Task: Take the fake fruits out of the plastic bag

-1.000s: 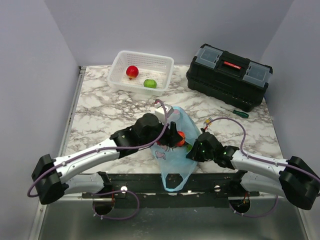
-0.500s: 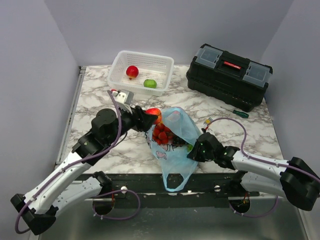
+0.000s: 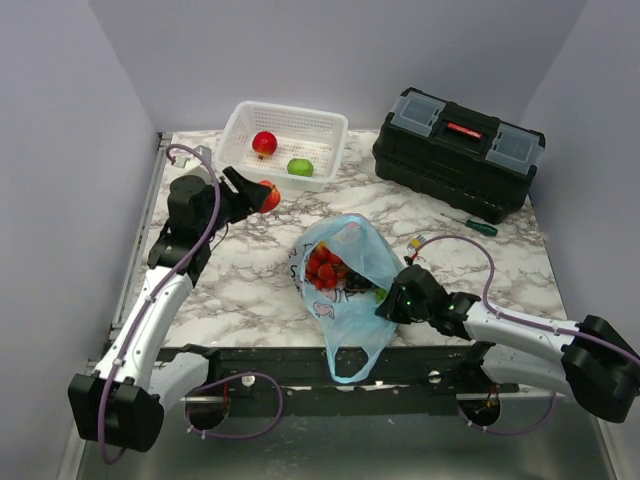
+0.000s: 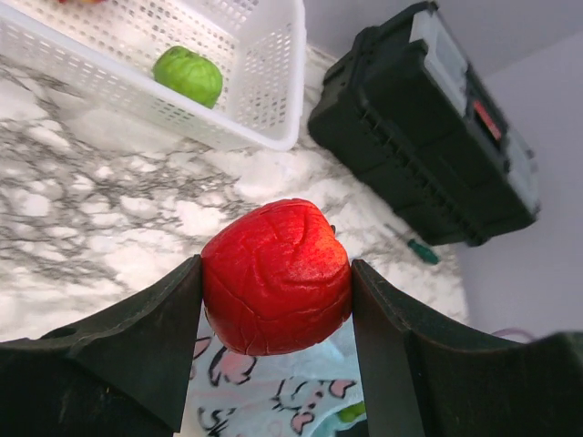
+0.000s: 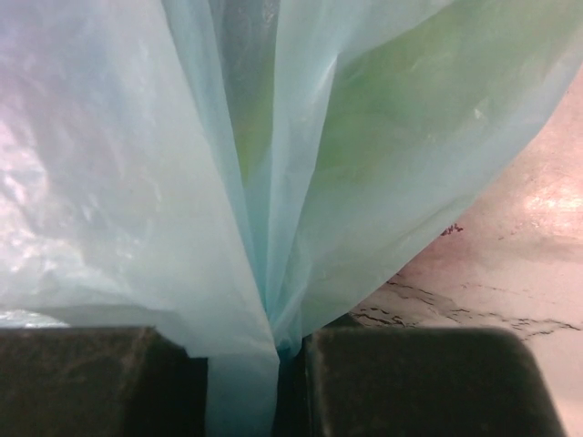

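The light-blue plastic bag (image 3: 345,270) lies at the table's middle front, its mouth open, with red berries (image 3: 323,268) and a dark green piece showing inside. My left gripper (image 3: 262,192) is shut on a red fake fruit (image 4: 276,276) and holds it above the table, just in front of the white basket (image 3: 240,160). My right gripper (image 3: 392,300) is shut on the bag's right side; in the right wrist view the blue film (image 5: 246,300) is pinched between the fingers (image 5: 428,382). The bag's loop handle hangs over the front edge.
The white lattice basket holds a red fruit (image 3: 264,143) and a small light-green round fruit (image 3: 299,167), the latter also in the left wrist view (image 4: 189,76). A black toolbox (image 3: 458,150) stands at the back right, with a green-handled screwdriver (image 3: 470,224) in front of it.
My left arm has swung from inside the bag up and to the back left, carrying the red fruit toward the basket. The right gripper has stayed on the bag.
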Controlling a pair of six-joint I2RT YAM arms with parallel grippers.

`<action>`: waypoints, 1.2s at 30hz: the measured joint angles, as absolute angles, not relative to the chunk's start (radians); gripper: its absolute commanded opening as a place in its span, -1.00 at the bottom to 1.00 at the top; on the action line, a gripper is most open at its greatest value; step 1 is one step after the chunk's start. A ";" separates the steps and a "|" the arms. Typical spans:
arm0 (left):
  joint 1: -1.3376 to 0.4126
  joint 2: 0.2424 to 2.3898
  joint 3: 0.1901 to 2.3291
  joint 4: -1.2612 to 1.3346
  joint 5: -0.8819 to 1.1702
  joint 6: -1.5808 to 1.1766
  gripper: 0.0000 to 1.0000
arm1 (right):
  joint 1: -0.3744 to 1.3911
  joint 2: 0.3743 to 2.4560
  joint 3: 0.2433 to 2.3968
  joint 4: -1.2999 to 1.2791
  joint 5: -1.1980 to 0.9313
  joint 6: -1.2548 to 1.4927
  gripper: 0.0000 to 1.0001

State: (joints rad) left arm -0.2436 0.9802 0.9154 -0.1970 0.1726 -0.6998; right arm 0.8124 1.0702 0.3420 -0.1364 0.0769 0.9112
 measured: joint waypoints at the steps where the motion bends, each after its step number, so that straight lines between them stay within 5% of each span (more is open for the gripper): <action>1: -0.211 1.000 0.902 -0.154 0.205 -0.740 -1.00 | 0.812 1.069 0.342 -0.137 0.079 0.910 -0.68; 8: -0.066 1.274 0.866 0.164 0.362 -1.015 -1.00 | 0.812 1.061 0.342 -0.144 0.086 0.903 -0.68; 19: -0.052 1.754 1.405 0.172 0.239 -0.825 -1.00 | 0.812 1.033 0.326 -0.147 0.088 0.892 -0.68; 26: -0.052 2.014 1.802 -0.033 0.120 -0.512 -1.00 | 0.812 1.036 0.326 -0.147 0.089 0.889 -0.68; 36: -0.068 2.218 2.072 -0.367 0.030 -0.276 -0.92 | 0.812 1.056 0.329 -0.132 0.089 0.890 -0.69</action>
